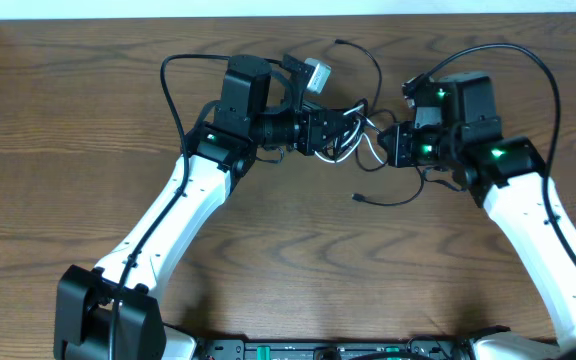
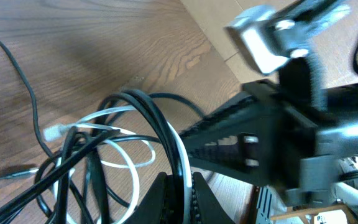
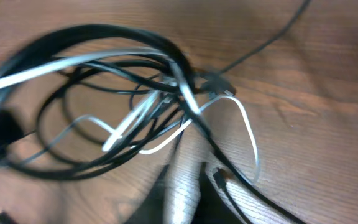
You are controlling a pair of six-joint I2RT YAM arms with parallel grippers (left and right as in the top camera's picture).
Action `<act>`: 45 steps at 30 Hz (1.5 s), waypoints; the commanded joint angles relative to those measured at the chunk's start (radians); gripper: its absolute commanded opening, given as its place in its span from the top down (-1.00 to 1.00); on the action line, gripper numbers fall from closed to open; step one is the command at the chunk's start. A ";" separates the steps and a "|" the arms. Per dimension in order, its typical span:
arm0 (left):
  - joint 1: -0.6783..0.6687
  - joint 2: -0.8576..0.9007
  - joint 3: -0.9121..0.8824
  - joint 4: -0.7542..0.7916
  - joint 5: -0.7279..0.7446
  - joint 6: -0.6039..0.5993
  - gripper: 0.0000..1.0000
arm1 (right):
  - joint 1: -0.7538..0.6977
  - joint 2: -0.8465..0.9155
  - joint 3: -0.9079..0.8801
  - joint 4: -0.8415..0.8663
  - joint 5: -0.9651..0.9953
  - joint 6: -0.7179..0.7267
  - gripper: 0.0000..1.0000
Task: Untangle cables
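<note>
Setting: wooden table (image 1: pixel 298 250); in the overhead view 2 arms rise from the lower corners and meet at upper centre.
Cables: the cables (image 1: pixel 356 138) form 1 knot of thin black cords and pale strands at upper centre of the overhead view, lying between the 2 grippers.
Stray cords: the overhead view shows 1 black cord arching (image 1: pixel 373 62) above the knot, and 1 loose end (image 1: pixel 358 197) lying on the wood below it.
Left gripper: the left gripper (image 1: pixel 336 130) points right into the knot. The left wrist view, at bottom centre, shows its fingers (image 2: pixel 160 200) closed on a thick black loop (image 2: pixel 160 118). The overhead view hides this grip.
White cord: the left wrist view shows a white cord (image 2: pixel 132 163) coiled inside the black loop, ending in a small white plug (image 2: pixel 53 132) at left.
Right gripper: the right gripper (image 1: pixel 388 147) touches the knot's right side, jaws closed. The right wrist view is blurred, with 2 dark fingers (image 3: pixel 182 186) at bottom centre under crossing cords. I cannot tell whether a cord is pinched.
Opposite arm: the right arm (image 2: pixel 278 143) fills the right half of the left wrist view, just beside the loop.
</note>
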 commanded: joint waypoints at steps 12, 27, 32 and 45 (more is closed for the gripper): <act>0.273 -0.099 0.009 -0.029 0.062 -0.009 0.84 | -0.183 0.055 -0.001 -0.169 0.344 0.054 0.98; 0.553 -0.176 0.008 -0.084 0.129 -0.023 0.85 | -0.481 0.055 -0.001 -0.234 0.280 0.035 0.98; 0.554 -0.175 0.008 -0.087 0.128 -0.023 0.85 | -0.477 0.055 -0.001 -0.226 0.278 0.035 0.98; 0.761 -0.196 0.009 -0.046 0.159 -0.066 0.85 | -0.478 0.055 -0.001 -0.234 0.459 0.084 0.98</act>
